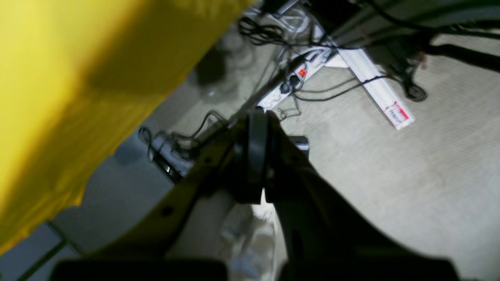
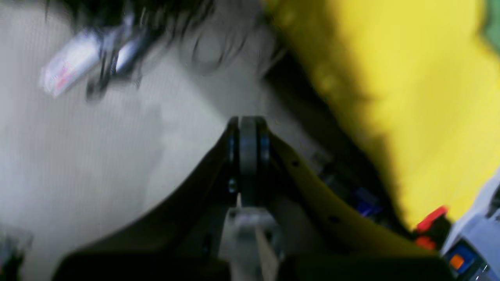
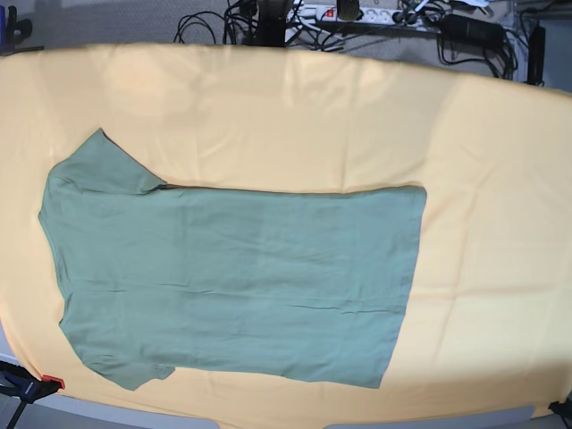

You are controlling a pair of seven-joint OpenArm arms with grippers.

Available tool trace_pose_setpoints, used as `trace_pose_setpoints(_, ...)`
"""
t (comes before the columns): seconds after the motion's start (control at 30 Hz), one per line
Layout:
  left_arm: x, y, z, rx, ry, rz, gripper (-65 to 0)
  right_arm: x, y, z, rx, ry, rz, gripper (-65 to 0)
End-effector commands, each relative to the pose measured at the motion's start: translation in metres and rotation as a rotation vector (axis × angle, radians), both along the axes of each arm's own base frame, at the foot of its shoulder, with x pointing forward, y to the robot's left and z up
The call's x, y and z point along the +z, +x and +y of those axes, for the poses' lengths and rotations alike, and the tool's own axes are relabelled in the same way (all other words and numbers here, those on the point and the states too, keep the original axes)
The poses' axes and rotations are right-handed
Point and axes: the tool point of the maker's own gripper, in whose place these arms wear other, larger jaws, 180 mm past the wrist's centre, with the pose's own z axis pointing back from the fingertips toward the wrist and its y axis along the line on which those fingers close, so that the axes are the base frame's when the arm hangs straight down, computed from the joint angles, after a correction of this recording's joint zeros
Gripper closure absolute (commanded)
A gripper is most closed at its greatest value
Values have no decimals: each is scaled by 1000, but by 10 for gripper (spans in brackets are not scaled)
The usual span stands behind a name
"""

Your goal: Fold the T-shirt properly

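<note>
The sage-green T-shirt [image 3: 232, 277] lies spread flat in the base view, with its neckline and both short sleeves toward the left and its hem toward the right. Neither arm appears in that view. In the left wrist view my left gripper [image 1: 258, 119] is shut with nothing between its pads and hangs over the grey floor, beside the drooping cloth edge. The right wrist view is blurred; my right gripper [image 2: 248, 121] is also shut and empty, off the side of the table. Both grippers are well away from the shirt.
A large yellow-orange cloth [image 3: 483, 179] covers the table under the shirt and hangs over its edges [image 1: 78, 78] [image 2: 410, 78]. Cables and a white power strip [image 1: 297, 74] lie on the floor behind. A black clamp with a red tip [image 3: 36, 386] sits at the front left corner.
</note>
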Motion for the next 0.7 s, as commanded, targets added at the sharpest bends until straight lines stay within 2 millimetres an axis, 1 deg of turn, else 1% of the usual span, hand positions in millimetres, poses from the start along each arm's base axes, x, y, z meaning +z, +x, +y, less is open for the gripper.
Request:
trace_pose_setpoints(0.0, 4, -1, 1, -2, 2, -3, 0, 7, 6, -1, 5, -11, -42, 0)
trace_pose_setpoints(0.1, 7, 11, 12, 5, 31, -43, 0, 16, 22, -10, -2, -62, -137, 0)
trace_pose_setpoints(0.13, 8, 14, 16, 8, 40, -54, 0, 21, 29, -12, 9, -84, -188, 0)
trace_pose_setpoints(0.23, 11, 29, 23, 22, 54, -99, 0, 34, 48, -15, 46, -127, -309, 0)
trace_pose_setpoints(0.3, 15, 43, 22, 13, 40, -145, 0, 39, 54, -13, 77, -131, -351, 0)
trace_pose_setpoints(0.37, 15, 52, 18, -25, 27, -161, 0, 41, 60, -8, 94, -114, -380, 0)
trace_pose_setpoints(0.43, 17, 64, 16, -52, 24, -191, 0, 44, 78, -6, 98, -109, -442, 0)
trace_pose_setpoints(0.5, 21, 79, 17, -73, 33, -234, 0, 49, 98, -8, 96, -118, -511, 0)
trace_pose_setpoints(0.6, 29, 101, 19, -104, 48, -300, 0, 58, 128, -18, 89, -145, -606, 0)
trace_pose_setpoints(0.67, 35, 116, 20, -130, 61, -342, 0, 61, 145, -25, 97, -165, -636, 0)
